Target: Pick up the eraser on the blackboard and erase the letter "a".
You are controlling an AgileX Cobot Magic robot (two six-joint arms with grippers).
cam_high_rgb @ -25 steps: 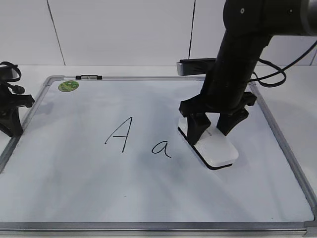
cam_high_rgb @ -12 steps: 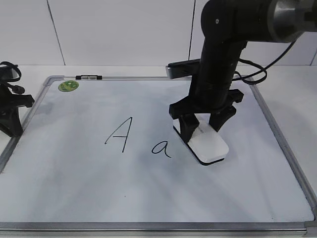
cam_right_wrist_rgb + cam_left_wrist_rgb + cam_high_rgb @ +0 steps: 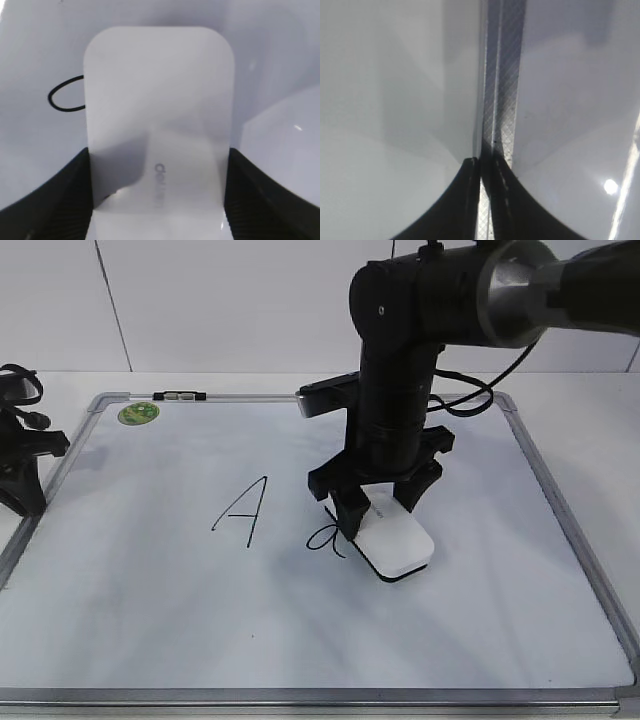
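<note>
The blackboard point(image 3: 150, 630) is a pale board in a grey frame lying flat on the table. My right gripper point(image 3: 376, 505) is shut on the eraser point(image 3: 393, 547), a white block with a black underside, which rests on the board. The eraser's left edge covers the right part of the letter "a" point(image 3: 320, 540); its loop still shows to the left. In the right wrist view the eraser point(image 3: 157, 110) fills the middle, held between the jaws point(image 3: 157, 195), with the loop of the "a" point(image 3: 65, 97) at its left side. My left gripper point(image 3: 20, 475) sits by the board's left edge, jaws point(image 3: 481, 172) shut over the frame point(image 3: 505, 75).
A capital "A" point(image 3: 243, 510) is written left of the "a". A round green sticker point(image 3: 138, 413) and a small black-and-silver clip point(image 3: 179, 396) sit at the board's far left corner. A cable point(image 3: 500, 390) trails behind the right arm.
My right gripper has slid the eraser leftward across the board, from well right of the "a" to over the letter's right part. The left arm has not moved.
</note>
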